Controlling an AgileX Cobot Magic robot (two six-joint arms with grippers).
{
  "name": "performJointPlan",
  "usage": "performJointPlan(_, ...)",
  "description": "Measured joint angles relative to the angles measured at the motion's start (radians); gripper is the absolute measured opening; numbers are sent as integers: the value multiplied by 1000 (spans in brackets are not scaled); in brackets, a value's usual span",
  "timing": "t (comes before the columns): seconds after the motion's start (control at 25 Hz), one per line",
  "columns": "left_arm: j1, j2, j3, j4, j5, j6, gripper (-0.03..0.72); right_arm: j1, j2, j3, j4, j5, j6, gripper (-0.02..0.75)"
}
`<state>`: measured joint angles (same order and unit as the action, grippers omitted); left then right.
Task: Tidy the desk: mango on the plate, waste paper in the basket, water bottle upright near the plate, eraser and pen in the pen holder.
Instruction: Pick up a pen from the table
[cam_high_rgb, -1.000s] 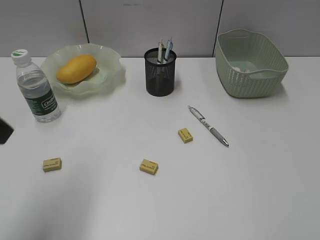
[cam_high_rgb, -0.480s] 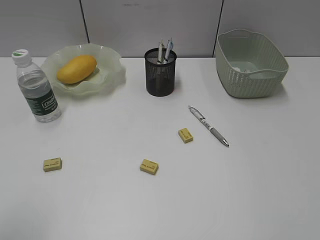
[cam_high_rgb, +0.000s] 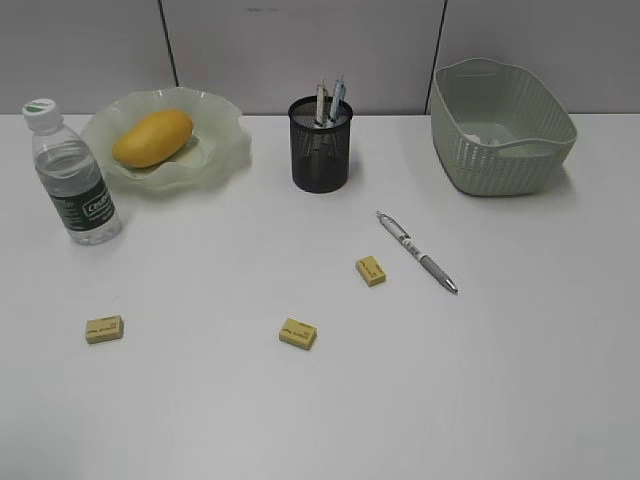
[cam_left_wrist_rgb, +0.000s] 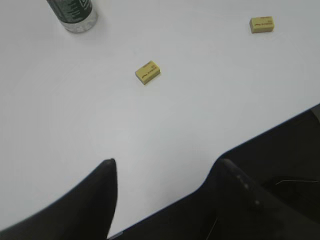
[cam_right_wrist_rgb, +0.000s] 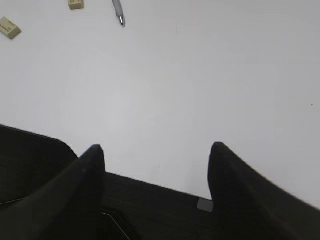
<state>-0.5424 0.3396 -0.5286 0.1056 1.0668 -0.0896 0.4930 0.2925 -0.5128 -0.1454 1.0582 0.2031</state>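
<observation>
Most of the desk (cam_high_rgb: 500, 380) is shown bare, and one change is recorded: a dark shape seen at the left edge of the exterior view a second ago is gone, while nothing on the tabletop has been moved. It is judged that the left arm has been drawn back between steps. The basket (cam_high_rgb: 500, 165) is set at the far right; a pale scrap is glimpsed inside, though it cannot be confirmed as the waste paper. The plate (cam_high_rgb: 225, 150) is placed at the far left, with the water bottle (cam_high_rgb: 75, 180) stood upright just beside it and the mango (cam_high_rgb: 152, 137) laid in the dish, so those parts are taken as done. The pen holder (cam_high_rgb: 320, 155) is seen between plate and basket, two pens already stood in it, which may crowd its mouth. The pen (cam_high_rgb: 416, 250) is left lying slantwise, one eraser (cam_high_rgb: 371, 270) near it, a second eraser (cam_high_rgb: 298, 333) nearer the front, and a third eraser (cam_high_rgb: 104, 329) well apart at the left. The left gripper (cam_left_wrist_rgb: 162, 172) and right gripper (cam_right_wrist_rgb: 156, 147) are held wide apart and empty over the desk's near edge.
</observation>
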Motion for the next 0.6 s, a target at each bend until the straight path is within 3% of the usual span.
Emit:
performJointPlan(0.32,0,0,0,1,0,0,470,0,87,-34,-1,-96,0,512)
performJointPlan(0.6,0,0,0,1,0,0,461,0,373,-113,-24,-222,-59,512)
